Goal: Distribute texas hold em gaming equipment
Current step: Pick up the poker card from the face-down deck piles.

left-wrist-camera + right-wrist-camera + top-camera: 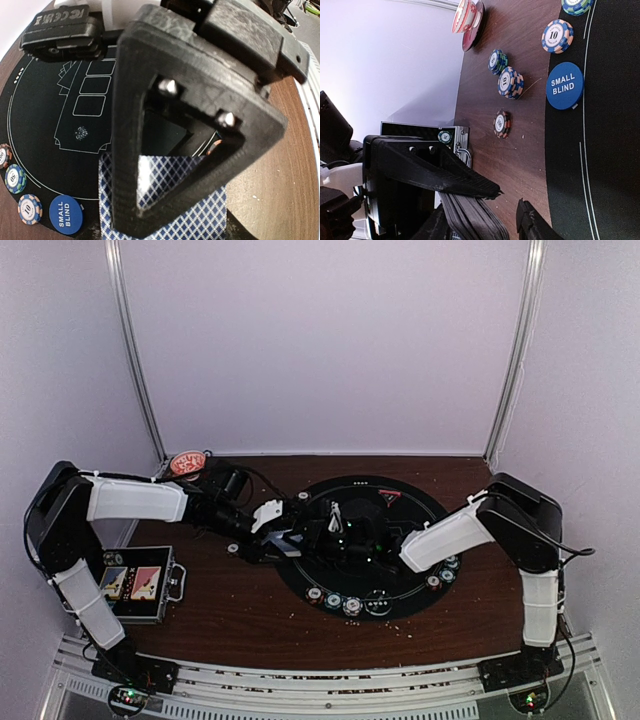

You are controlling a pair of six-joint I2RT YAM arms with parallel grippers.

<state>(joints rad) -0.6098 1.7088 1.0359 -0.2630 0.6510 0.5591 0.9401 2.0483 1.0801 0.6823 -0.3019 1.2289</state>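
A stack of playing cards (284, 537) with blue-diamond backs hangs over the left edge of the round black mat (420, 505), where both grippers meet. My left gripper (276, 532) is shut on the cards (200, 215), and a black triangular finger (129, 150) lies across them. My right gripper (507, 200) stands open around the stack (470, 217): one finger (435, 170) rests along its top, the other fingertip (532, 225) sits slightly clear of it. Striped chips (30, 208) line the mat's near rim, and a blue SMALL BLIND button (66, 215) lies at its back-left rim.
A red bowl (187, 462) stands at the back left. The open black case (135, 585) lies at the front left. Loose chips (510, 82) rest on the wood left of the mat. A red-triangle marker (388, 496) sits at the mat's far edge.
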